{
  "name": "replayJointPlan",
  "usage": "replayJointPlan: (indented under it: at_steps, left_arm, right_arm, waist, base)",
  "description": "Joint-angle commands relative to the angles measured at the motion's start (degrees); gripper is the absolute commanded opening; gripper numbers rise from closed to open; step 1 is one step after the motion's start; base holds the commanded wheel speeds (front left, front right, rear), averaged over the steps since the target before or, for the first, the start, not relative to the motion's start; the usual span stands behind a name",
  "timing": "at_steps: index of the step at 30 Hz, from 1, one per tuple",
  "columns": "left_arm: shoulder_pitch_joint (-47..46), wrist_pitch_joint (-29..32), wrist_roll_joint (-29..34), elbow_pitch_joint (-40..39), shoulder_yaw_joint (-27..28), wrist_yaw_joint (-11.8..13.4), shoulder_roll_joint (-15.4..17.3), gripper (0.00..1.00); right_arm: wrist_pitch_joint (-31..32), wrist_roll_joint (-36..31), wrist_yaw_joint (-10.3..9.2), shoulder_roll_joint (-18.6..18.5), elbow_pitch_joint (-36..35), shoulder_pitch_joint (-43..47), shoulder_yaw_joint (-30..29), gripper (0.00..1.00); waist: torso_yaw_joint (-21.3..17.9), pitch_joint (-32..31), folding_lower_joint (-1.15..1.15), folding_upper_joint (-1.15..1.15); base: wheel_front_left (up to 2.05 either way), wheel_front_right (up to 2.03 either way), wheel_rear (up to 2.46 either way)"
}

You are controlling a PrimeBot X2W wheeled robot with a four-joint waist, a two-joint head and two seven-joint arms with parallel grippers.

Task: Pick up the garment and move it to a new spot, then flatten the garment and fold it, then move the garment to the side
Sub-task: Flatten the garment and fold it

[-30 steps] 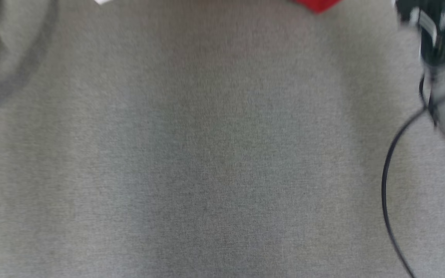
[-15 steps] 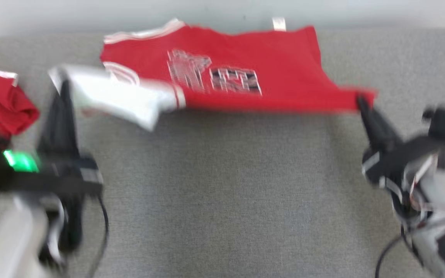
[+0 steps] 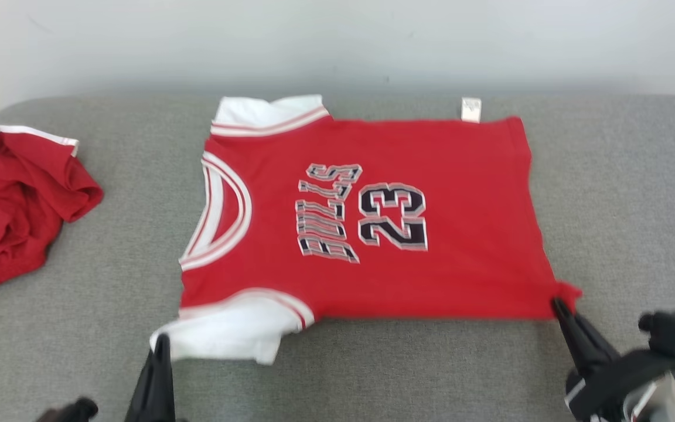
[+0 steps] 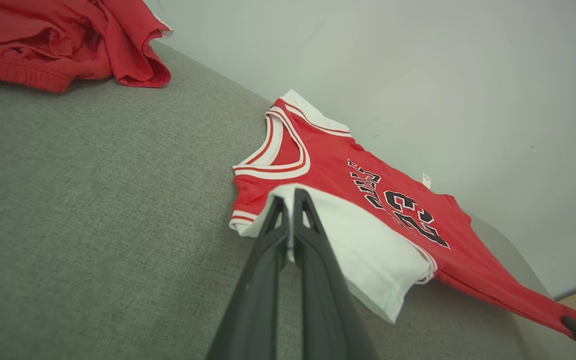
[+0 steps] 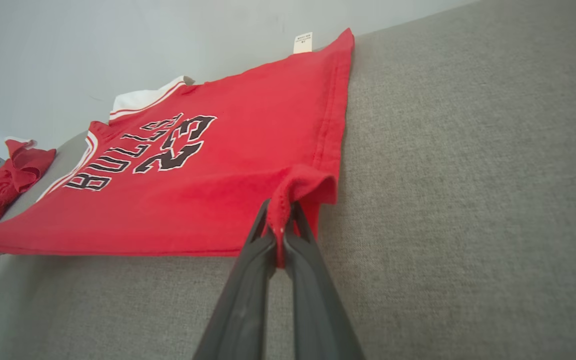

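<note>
The garment [image 3: 372, 223] is a red basketball jersey with white sleeves and black "BULLS 23" lettering, spread fairly flat on the grey surface, collar to the left. My left gripper [image 3: 162, 341] is shut on the near white sleeve [image 4: 358, 250], seen pinched between the dark fingers [image 4: 313, 235] in the left wrist view. My right gripper [image 3: 559, 305] is shut on the near red hem corner [image 5: 298, 187], which bunches up at the fingers [image 5: 260, 240].
A crumpled red garment [image 3: 15, 205] lies at the far left of the grey padded surface [image 3: 619, 205]. A pale wall [image 3: 337, 41] rises directly behind the surface's far edge. Open grey surface lies in front and to the right.
The head camera has tilted up, bringing the jersey fully into view. The jersey now lies spread flatter on the surface, with both grippers still clamped on its near edge.
</note>
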Motion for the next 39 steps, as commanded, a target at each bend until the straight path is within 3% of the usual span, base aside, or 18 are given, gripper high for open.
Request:
replayJointPlan:
  at_steps: [1,7,13,23,29,39]
  left_arm:
    - [2.0,-0.39,0.41,0.86,0.63,-0.33,-0.59,0.0]
    - [8.35,-0.54,0.1,2.64,1.72,-2.04,-4.46,0.0]
    - [12.13,-0.57,2.34,3.46,2.21,-3.1,-6.32,0.0]
    - [10.9,-0.59,4.88,4.55,4.87,-6.09,-8.48,0.0]
    - [4.93,0.06,6.19,3.39,5.95,-8.07,-6.75,0.0]
    - [-11.72,7.67,6.36,8.18,6.99,-10.54,-1.65,0.0]
  right_arm:
    - [0.6,-1.35,0.03,0.21,-0.11,2.24,-0.84,0.0]
    - [2.85,-5.73,0.03,1.61,-1.61,9.68,-5.44,0.0]
    - [5.3,-8.48,0.03,3.63,-3.9,14.24,-8.96,0.0]
    - [9.16,-12.2,0.03,7.09,-8.84,17.74,-13.64,0.0]
    - [10.94,-12.32,0.03,7.93,-10.98,15.6,-14.61,0.0]
    - [14.36,-13.37,0.03,9.78,-10.5,5.66,-13.73,0.0]
  waist:
    - [0.64,-1.2,0.01,0.01]
    - [1.44,-2.53,0.01,0.01]
    - [1.78,-3.07,0.01,0.01]
    - [1.73,-2.98,0.01,0.01]
    - [0.59,-2.16,0.01,0.01]
    - [-3.48,2.47,0.01,0.01]
  base:
    - [0.0,0.0,0.0]
    - [0.0,0.0,0.0]
    - [0.0,0.0,0.0]
    - [0.0,0.0,0.0]
    - [0.0,0.0,0.0]
    - [0.0,0.0,0.0]
